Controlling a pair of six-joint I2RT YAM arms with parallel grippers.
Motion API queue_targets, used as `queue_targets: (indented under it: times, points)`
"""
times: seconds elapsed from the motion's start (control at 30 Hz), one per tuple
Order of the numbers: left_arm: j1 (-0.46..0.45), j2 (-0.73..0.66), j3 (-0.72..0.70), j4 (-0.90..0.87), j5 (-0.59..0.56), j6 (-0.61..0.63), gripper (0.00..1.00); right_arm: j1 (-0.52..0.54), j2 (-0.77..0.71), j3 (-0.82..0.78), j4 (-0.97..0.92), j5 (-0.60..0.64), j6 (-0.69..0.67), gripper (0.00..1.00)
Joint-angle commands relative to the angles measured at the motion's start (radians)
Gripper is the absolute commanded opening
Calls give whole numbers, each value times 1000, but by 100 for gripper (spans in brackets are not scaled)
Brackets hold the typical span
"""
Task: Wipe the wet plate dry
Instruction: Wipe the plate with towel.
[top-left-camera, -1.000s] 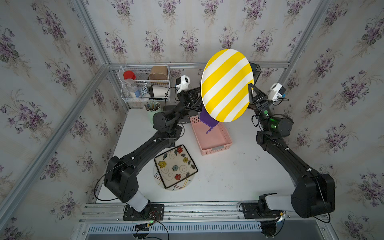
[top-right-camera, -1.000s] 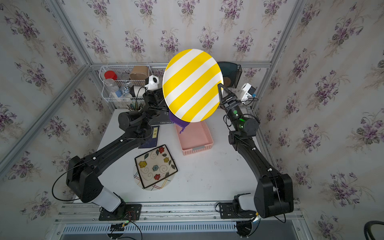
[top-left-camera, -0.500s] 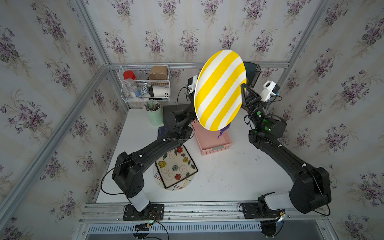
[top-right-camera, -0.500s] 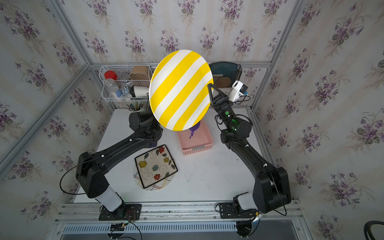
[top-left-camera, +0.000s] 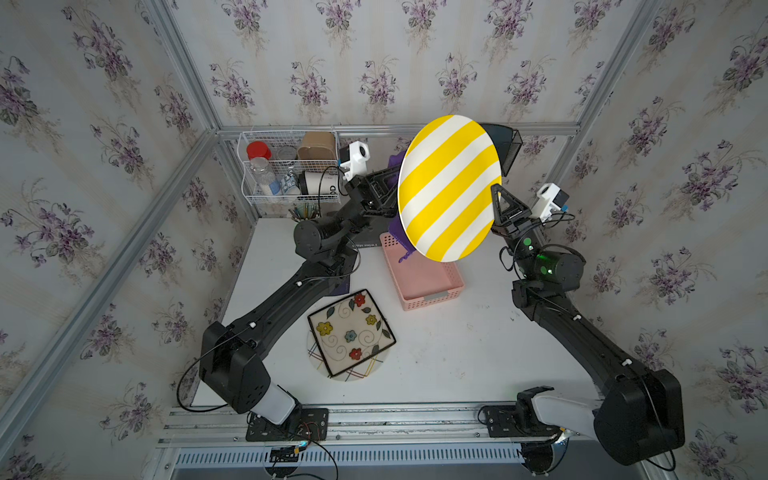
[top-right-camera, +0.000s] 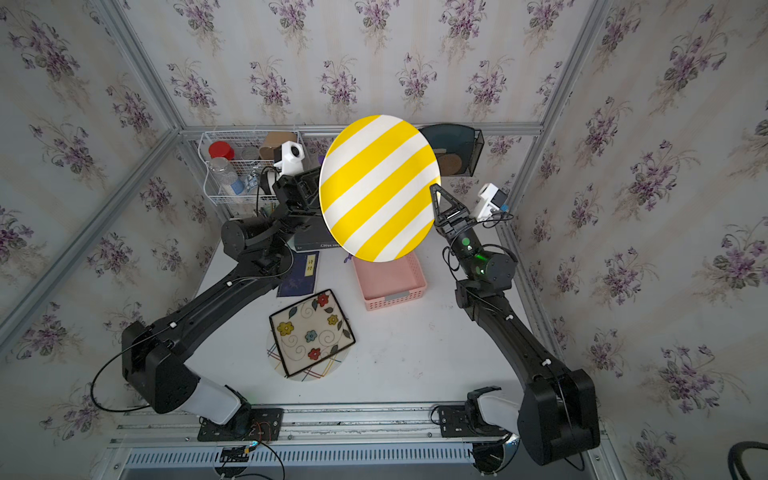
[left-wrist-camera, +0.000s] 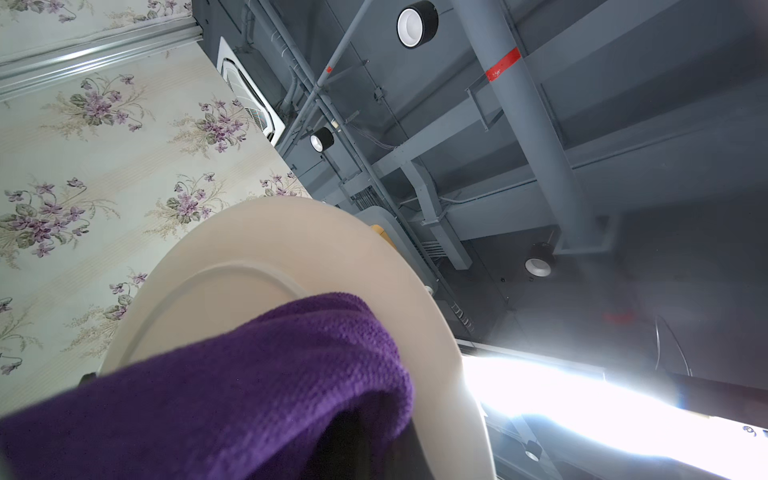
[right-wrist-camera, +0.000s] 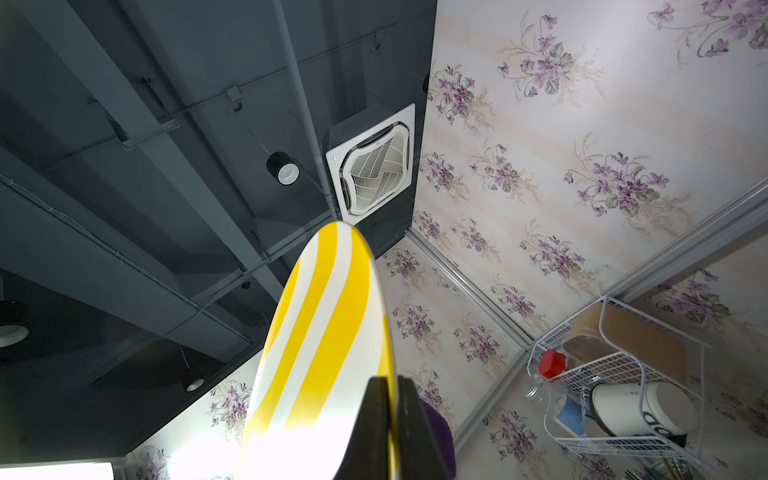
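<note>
One striped plate (top-left-camera: 449, 187), one cloth (left-wrist-camera: 208, 395) (purple)

Found a white tabletop (top-left-camera: 457, 353), scuffed with small dark marks. Found a pink perforated basket (top-left-camera: 432, 300) lying on it toward the back, near the middle. Saw a round plate with crossed coloured lines (top-left-camera: 357, 376) nearer the front, flat on the surface, with a square flowered plate (top-left-camera: 351, 332) stacked on top, one corner turned forward. Spotted a dark blue book with a yellow label (top-right-camera: 300, 276) behind those plates, partly hidden, and a black box (top-right-camera: 316, 244) just beyond it
</note>
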Motion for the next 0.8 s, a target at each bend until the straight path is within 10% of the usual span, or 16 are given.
queue_targets:
  times: [0.0,0.3,0.77]
  points:
    - [-50,29,-8,6,72,49,0,15,10,19,-48,3,-76,0]
    - [-185,83,-95,64,63,39,0,-27,137,229,-69,39,-97,0]
    - [-13,-240,-432,-147,109,209,0,-192,88,227,-188,61,-113,0]
